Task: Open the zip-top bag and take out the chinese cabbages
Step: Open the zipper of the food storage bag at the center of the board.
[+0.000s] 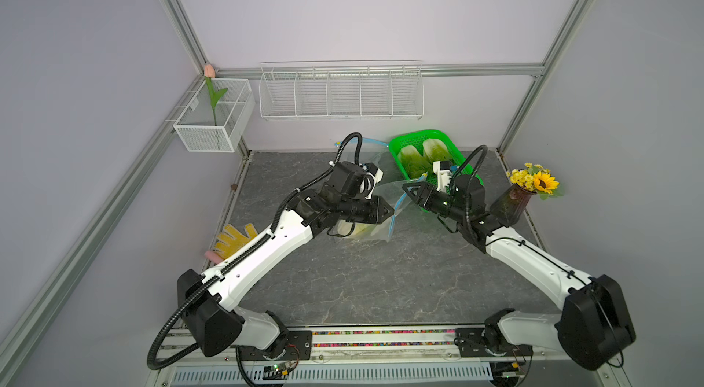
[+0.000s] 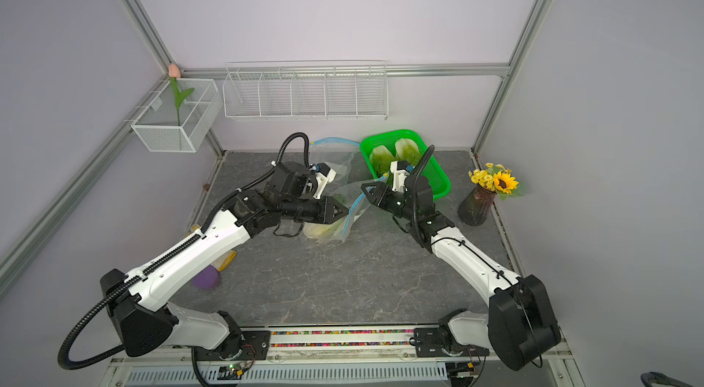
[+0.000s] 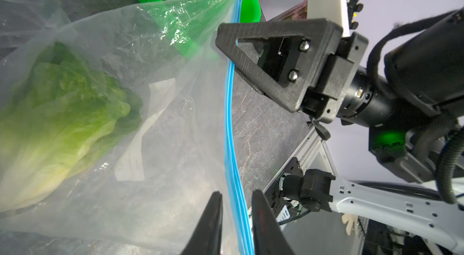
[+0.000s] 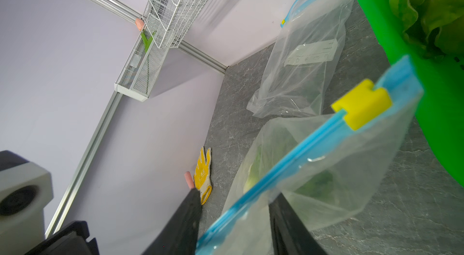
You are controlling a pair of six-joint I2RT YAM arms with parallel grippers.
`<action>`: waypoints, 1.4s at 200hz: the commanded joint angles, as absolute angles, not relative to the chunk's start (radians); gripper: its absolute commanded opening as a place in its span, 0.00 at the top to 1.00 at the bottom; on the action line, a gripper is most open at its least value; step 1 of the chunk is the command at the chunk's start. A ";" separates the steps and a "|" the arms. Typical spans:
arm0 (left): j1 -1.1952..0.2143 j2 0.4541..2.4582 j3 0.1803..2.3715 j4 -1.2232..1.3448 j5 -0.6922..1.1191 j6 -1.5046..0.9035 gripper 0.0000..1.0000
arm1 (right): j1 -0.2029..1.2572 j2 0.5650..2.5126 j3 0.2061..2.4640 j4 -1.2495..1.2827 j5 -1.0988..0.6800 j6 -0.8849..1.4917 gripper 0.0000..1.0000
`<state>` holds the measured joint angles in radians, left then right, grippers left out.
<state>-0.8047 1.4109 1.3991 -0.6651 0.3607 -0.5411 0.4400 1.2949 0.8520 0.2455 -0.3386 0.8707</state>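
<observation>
Left tool (image 3: 234,226) nearly closed, its tips on each side of the bag's (image 3: 163,120) blue zip strip (image 3: 229,125), right tool (image 4: 236,226) pinching that strip, one cabbage (image 3: 57,120) inside the bag, yellow slider (image 4: 361,103) at strip's end.

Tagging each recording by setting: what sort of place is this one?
Probably a lab test booth dressed as a kitchen corner: plain walls on a metal frame, a stone-look table, and wire racks beside a green basket of cabbages.
</observation>
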 commanded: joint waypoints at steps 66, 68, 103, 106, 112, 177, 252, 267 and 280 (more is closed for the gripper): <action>-0.815 1.440 1.418 -0.690 0.382 -0.554 0.77 | 0.444 1.299 0.872 0.278 -0.352 0.864 0.53; -0.815 1.440 1.418 -0.691 0.382 -0.554 0.78 | 0.444 1.298 0.873 0.279 -0.353 0.864 0.53; -0.815 1.449 1.411 -0.692 0.389 -0.554 0.78 | 0.445 1.301 0.872 0.279 -0.352 0.866 0.53; -0.815 1.450 1.411 -0.693 0.388 -0.554 0.78 | 0.445 1.301 0.872 0.279 -0.351 0.866 0.53; -0.815 1.450 1.411 -0.694 0.388 -0.553 0.78 | 0.445 1.301 0.873 0.280 -0.352 0.865 0.53; -0.814 1.446 1.407 -0.704 0.373 -0.545 0.82 | 0.444 1.303 0.873 0.279 -0.352 0.865 0.53; -0.814 1.421 1.394 -0.699 0.365 -0.546 0.82 | 0.445 1.310 0.871 0.290 -0.351 0.871 0.53; -0.814 1.423 1.393 -0.700 0.363 -0.546 0.83 | 0.444 1.309 0.871 0.292 -0.353 0.871 0.53; -0.814 1.428 1.394 -0.705 0.361 -0.546 0.85 | 0.445 1.309 0.871 0.293 -0.353 0.873 0.53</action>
<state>-0.8093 1.4380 1.3987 -0.6796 0.3702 -0.5449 0.4400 1.3025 0.8520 0.2535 -0.3386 0.8707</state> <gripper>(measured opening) 0.167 0.467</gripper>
